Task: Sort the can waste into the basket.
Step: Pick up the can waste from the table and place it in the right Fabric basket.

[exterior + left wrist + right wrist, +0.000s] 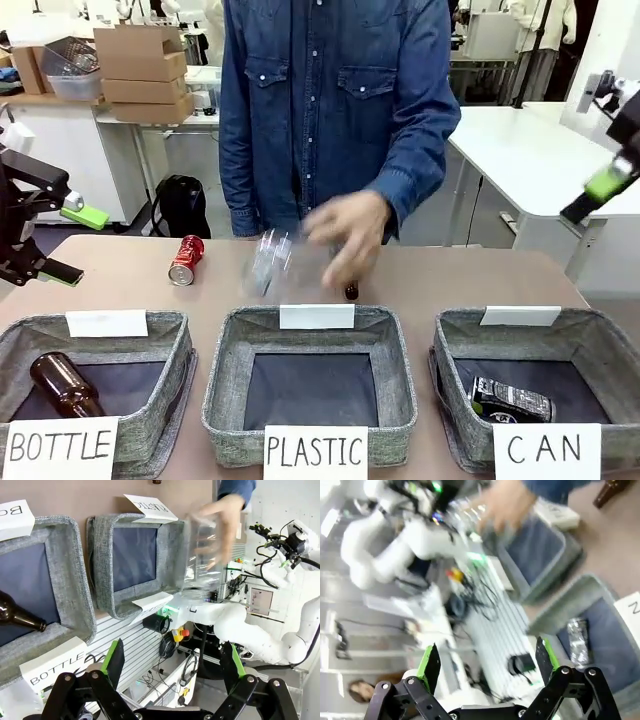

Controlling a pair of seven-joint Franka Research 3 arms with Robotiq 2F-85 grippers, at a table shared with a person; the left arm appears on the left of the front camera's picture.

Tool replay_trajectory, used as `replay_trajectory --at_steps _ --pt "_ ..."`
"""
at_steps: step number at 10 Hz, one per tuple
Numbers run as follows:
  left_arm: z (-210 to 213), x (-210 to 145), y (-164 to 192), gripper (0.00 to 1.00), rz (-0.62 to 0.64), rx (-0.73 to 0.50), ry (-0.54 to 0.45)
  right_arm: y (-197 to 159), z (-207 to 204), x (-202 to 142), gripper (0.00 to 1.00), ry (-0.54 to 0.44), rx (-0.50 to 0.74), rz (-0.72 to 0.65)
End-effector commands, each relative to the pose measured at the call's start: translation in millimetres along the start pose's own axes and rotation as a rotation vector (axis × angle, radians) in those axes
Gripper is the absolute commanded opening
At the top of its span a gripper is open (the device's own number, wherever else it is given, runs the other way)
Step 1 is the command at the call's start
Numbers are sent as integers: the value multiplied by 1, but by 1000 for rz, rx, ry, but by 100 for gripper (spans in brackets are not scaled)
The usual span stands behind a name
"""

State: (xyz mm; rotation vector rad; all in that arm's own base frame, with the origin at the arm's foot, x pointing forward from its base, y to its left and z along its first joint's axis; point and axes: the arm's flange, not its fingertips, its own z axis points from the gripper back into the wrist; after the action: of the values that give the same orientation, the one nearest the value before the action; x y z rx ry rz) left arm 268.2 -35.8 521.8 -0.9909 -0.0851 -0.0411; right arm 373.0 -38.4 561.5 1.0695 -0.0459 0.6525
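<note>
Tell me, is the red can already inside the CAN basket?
No, the red can lies on the table beyond the BOTTLE basket.

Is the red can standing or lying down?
Lying down: the red can rests on its side on the table.

Landmark: PLASTIC basket.
- Directly behind it: person's hand, blurred, with clear bottle, above table; blocks way over rear rim.
- Just behind rear rim, under hand: small dark object.
- Behind and to left: red can lying alone, bare table all round; open from above and from left.
- To right: CAN basket, narrow gap between walls; open from above; dark can on floor near front.
- To left: BOTTLE basket, brown bottle inside.
- Landmark's own interior: open from above.
</note>
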Motion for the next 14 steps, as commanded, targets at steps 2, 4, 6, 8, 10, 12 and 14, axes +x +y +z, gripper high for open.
replay_trajectory --at_steps 2,4,6,8,10,12,14 --pt "-2 -1 1 100 0 -19 -1 0 0 0 100 0 0 0" --pt "-2 -1 1 100 0 -19 -1 0 0 0 100 0 0 0" --pt "-2 -1 1 100 0 -19 -1 0 0 0 100 0 0 0" --pt "-2 -1 1 100 0 -19 -1 0 0 0 100 0 0 0" --pt "-2 -1 1 100 0 -19 -1 0 0 0 100 0 0 0" --pt "-2 -1 1 100 0 -19 -1 0 0 0 100 0 0 0" --pt "-2 -1 1 100 0 -19 -1 0 0 0 100 0 0 0"
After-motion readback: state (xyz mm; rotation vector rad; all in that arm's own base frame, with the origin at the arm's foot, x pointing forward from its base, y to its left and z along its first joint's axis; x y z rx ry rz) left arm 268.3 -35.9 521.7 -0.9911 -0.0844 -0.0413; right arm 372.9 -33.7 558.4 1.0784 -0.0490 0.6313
